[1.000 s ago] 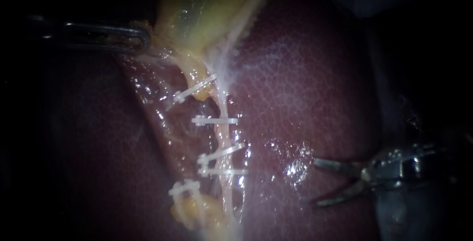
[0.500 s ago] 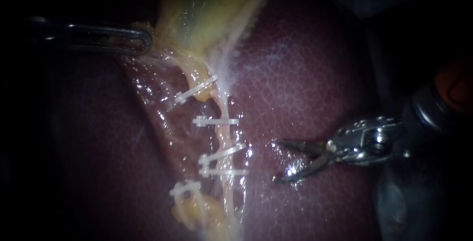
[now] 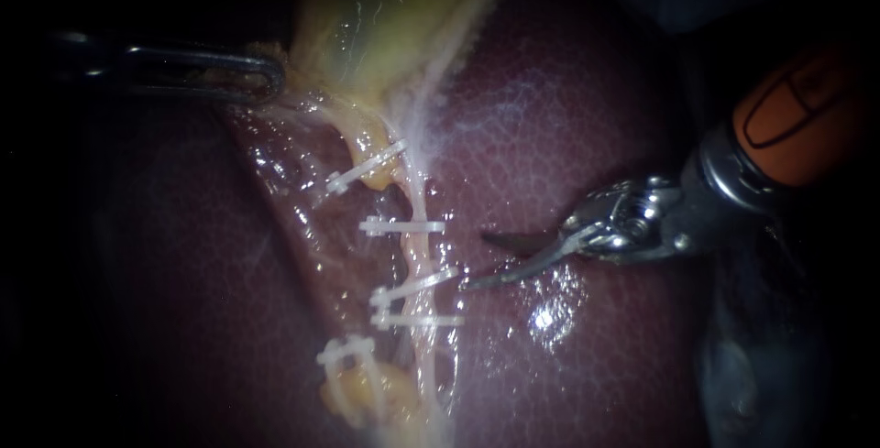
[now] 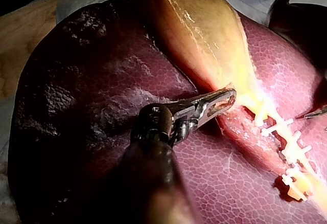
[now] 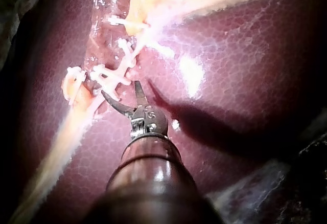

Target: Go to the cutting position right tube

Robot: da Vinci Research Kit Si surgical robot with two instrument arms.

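Change: my right instrument (image 3: 477,260) had swung in from the right edge, across the liver (image 3: 587,118).
Hand: its blades stood open, gripping nothing.
Right tube (image 3: 415,251): just ahead of the tips, bare between clips (image 3: 401,225), not yet straddled.
Left instrument (image 3: 261,77): hand stayed clamped on the gallbladder (image 3: 385,27) edge.
Meaning: nearly placed, I judged; a short advance remained.

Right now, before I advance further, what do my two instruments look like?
Left instrument: dark shaft, rounded dark wrist joint, long straight silver jaws with a slot down the middle. Right instrument: dark shaft, an orange band bearing a dark outline mark, shiny silver wrist, two thin curved pointed blades for jaws.
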